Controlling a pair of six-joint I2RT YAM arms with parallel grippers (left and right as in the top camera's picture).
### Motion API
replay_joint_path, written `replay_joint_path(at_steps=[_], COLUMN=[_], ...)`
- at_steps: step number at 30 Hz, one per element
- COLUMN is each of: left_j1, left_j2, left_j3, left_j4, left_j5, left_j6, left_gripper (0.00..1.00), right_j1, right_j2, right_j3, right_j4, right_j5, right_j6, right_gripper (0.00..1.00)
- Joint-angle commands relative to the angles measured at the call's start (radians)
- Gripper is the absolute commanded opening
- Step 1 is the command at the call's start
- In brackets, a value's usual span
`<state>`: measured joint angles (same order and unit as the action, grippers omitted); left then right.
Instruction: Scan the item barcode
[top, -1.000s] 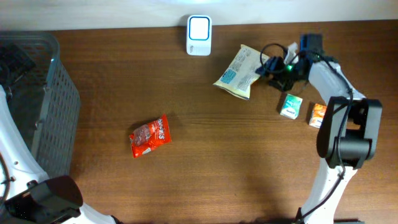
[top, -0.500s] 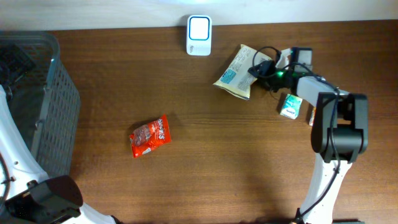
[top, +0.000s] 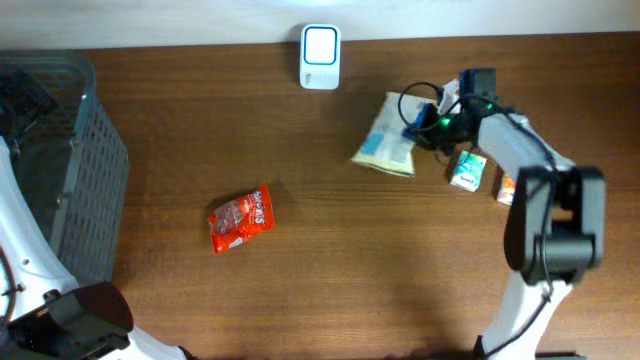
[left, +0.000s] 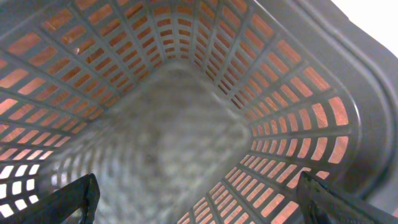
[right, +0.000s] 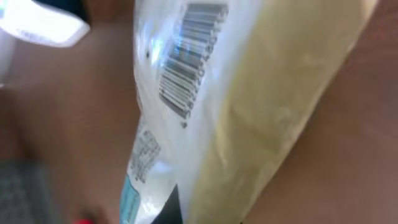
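The right end effector (top: 414, 127) was clamped down tight, jaws pinched on the right-hand edge of the snack bag (top: 384, 146). That bag, pale yellow with a teal patch at its near-left corner, sat right of centre towards the back of the tabletop (top: 350, 270), to the right of and nearer than the scanner (top: 320, 43). Whether it lay flat or was lifted clear could not be told from above.

Up close in the right wrist view, the bag filled the frame. A clear panel carried the barcode (right: 189, 62), black bars slanting down to the left. Small print ran below it, too blurred to read. Only a dark sliver of a finger showed at the bottom edge.

The left end effector (left: 202, 204) stood spread as wide as it goes, holding nothing. Just its two dark fingertips (left: 79, 200) poked in at the bottom corners, over the floor of the grey basket (top: 95, 170) at the left edge of the scene.

The scanner was a white block with a rounded square window, against the far edge. A red packet (top: 241, 218) lay left of centre, its white lettering too small to read. Just right of the bag sat a green-and-white box (top: 467, 172) and an orange box (top: 510, 184), the latter partly hidden by the right arm.
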<state>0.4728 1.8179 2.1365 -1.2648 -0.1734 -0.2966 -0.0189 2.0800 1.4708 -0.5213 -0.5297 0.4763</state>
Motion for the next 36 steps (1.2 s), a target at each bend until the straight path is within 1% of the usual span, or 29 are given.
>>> replay_joint_path(at_steps=[1, 2, 4, 5, 7, 8, 10, 12, 15, 17, 19, 20, 22, 23, 27, 33, 36], left_j1=[0.002, 0.002, 0.002, 0.002, 0.002, 0.002, 0.002, 0.002, 0.002, 0.002, 0.002, 0.002, 0.002, 0.002, 0.002, 0.002, 0.002], left_j2=[-0.001, -0.001, -0.001, -0.001, -0.001, -0.001, -0.001, -0.001, -0.001, -0.001, -0.001, -0.001, -0.001, -0.001, -0.001, -0.001, -0.001], left_j3=[-0.001, -0.001, -0.001, -0.001, -0.001, -0.001, -0.001, -0.001, -0.001, -0.001, -0.001, -0.001, -0.001, -0.001, -0.001, -0.001, -0.001], left_j4=[0.002, 0.002, 0.002, 0.002, 0.002, 0.002, 0.002, 0.002, 0.002, 0.002, 0.002, 0.002, 0.002, 0.002, 0.002, 0.002, 0.002], left_j5=[-0.004, -0.004, -0.004, -0.004, -0.004, -0.004, -0.004, -0.004, -0.004, -0.004, -0.004, -0.004, -0.004, -0.004, -0.004, -0.004, -0.004], left_j6=[-0.01, -0.01, -0.01, -0.01, -0.01, -0.01, -0.01, -0.01, -0.01, -0.01, -0.01, -0.01, -0.01, -0.01, -0.01, -0.01, -0.01], left_gripper=[0.99, 0.99, 0.99, 0.99, 0.99, 0.99, 0.99, 0.99, 0.99, 0.99, 0.99, 0.99, 0.99, 0.99, 0.99, 0.99, 0.99], right_j1=[0.099, 0.141, 0.216, 0.255, 0.33, 0.383, 0.443, 0.492, 0.513, 0.512, 0.502, 0.5, 0.494, 0.49, 0.489, 0.497, 0.495], right_j2=[-0.185, -0.19, -0.182, -0.177, -0.173, -0.168, -0.153, -0.122, -0.058, -0.012, 0.053, 0.071, 0.134, 0.162, 0.246, 0.318, 0.34], right_j3=[0.186, 0.242, 0.321, 0.344, 0.353, 0.353, 0.352, 0.352, 0.352, 0.352, 0.352, 0.352, 0.352, 0.352, 0.353, 0.353, 0.353], right_j4=[-0.202, -0.269, -0.348, -0.363, -0.34, -0.295, -0.18, 0.02, 0.34, 0.505, 0.686, 0.732, 0.818, 0.84, 0.97, 0.979, 1.02], right_j5=[0.483, 0.629, 0.84, 0.944, 1.162, 1.321, 1.481, 1.575, 1.578, 1.578, 1.576, 1.571, 1.52, 1.496, 1.429, 1.328, 1.302], right_j6=[-0.19, -0.206, -0.257, -0.277, -0.317, -0.357, -0.497, -0.745, -1.085, -1.238, -1.433, -1.487, -1.671, -1.736, -1.755, -1.755, -1.756], right_gripper=[0.04, 0.04, 0.04, 0.04, 0.04, 0.04, 0.04, 0.04, 0.04, 0.04, 0.04, 0.04, 0.04, 0.04, 0.04, 0.04, 0.04])
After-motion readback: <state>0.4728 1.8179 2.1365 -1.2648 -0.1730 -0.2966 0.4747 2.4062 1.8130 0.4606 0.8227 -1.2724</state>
